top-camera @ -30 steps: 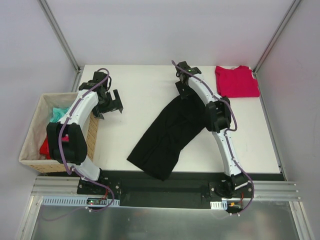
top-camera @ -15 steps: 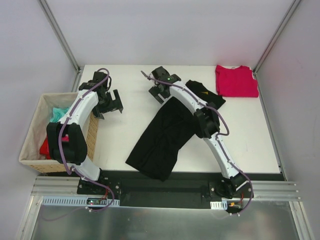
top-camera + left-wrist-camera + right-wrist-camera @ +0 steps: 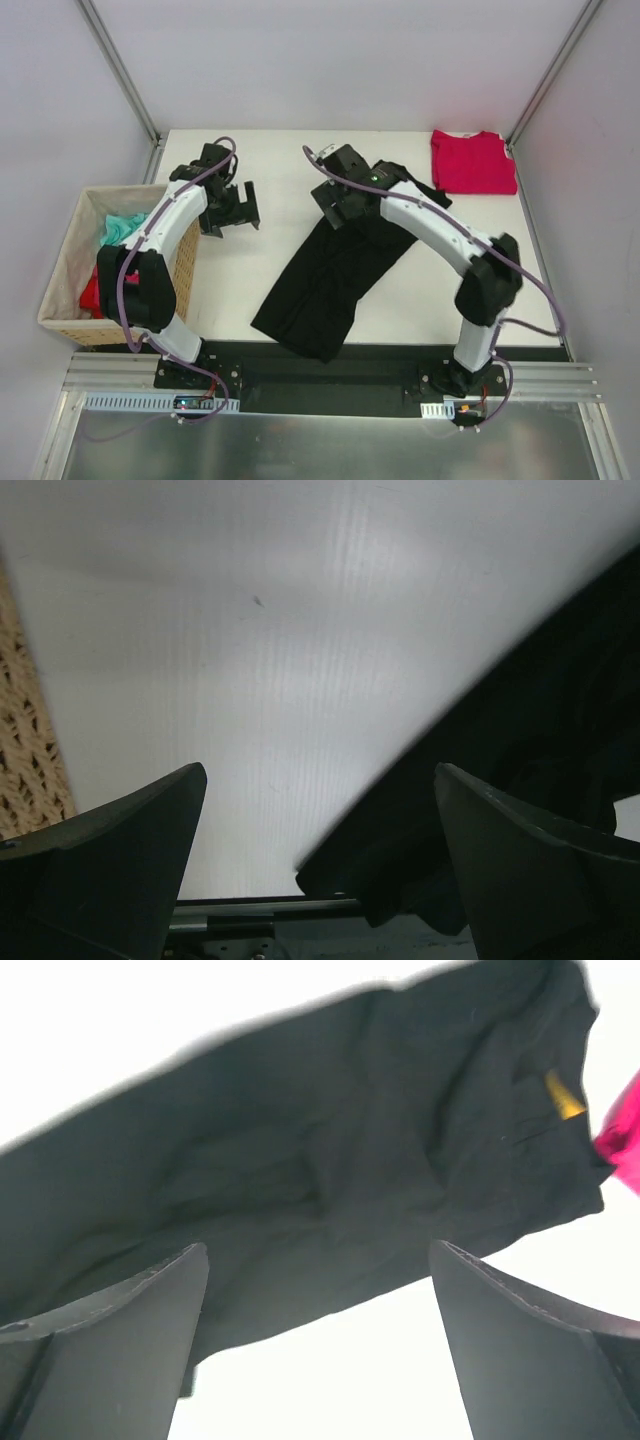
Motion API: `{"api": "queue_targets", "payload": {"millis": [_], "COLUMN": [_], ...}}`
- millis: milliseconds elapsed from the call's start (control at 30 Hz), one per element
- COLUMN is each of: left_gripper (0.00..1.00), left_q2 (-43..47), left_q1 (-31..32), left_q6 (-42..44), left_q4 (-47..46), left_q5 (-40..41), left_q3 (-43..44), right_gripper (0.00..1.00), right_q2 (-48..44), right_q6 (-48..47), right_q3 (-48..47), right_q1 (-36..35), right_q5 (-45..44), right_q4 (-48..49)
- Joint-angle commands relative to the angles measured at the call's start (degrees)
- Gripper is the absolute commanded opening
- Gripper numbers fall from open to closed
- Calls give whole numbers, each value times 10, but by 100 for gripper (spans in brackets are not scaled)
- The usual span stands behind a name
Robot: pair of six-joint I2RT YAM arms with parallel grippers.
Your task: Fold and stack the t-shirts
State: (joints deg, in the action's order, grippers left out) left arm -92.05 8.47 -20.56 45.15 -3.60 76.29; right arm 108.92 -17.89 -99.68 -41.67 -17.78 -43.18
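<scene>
- red t-shirt (image 3: pixel 473 162) sat folded at 1 o'clock
- black t-shirt (image 3: pixel 330 275) lay unfolded, unstacked
- left end effector (image 3: pixel 320 770) and right end effector (image 3: pixel 315 1260) were spread, empty

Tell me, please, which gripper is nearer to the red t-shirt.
Right. The right gripper hangs over the black t-shirt, mid-table, left of the red t-shirt at the far right corner; the left gripper is farther off, toward the basket.

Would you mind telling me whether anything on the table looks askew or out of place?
The black t-shirt lies bunched and diagonal across the table, its lower corner apparently hanging over the near edge. The red t-shirt sits flat in the far right corner.
</scene>
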Motion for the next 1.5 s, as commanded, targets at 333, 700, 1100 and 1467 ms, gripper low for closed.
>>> {"api": "queue_targets", "payload": {"millis": [333, 700, 1100, 1467], "left_gripper": [99, 99, 99, 99], "left_q2": [59, 118, 76, -8], "left_q1": [157, 223, 374, 393], "left_q6": [25, -12, -43, -64], "left_q4": [-13, -9, -13, -88], "left_q5": [-100, -119, -107, -144], "left_q3": [-28, -148, -156, -194], "right_gripper": [97, 97, 97, 97], "right_q2": [16, 187, 221, 241], "right_q6": [102, 115, 115, 119], "right_q3": [22, -160, -177, -184], "right_q1": [102, 205, 237, 258], "right_q5": [-140, -84, -81, -72], "right_q4": [-45, -81, -85, -98]}}
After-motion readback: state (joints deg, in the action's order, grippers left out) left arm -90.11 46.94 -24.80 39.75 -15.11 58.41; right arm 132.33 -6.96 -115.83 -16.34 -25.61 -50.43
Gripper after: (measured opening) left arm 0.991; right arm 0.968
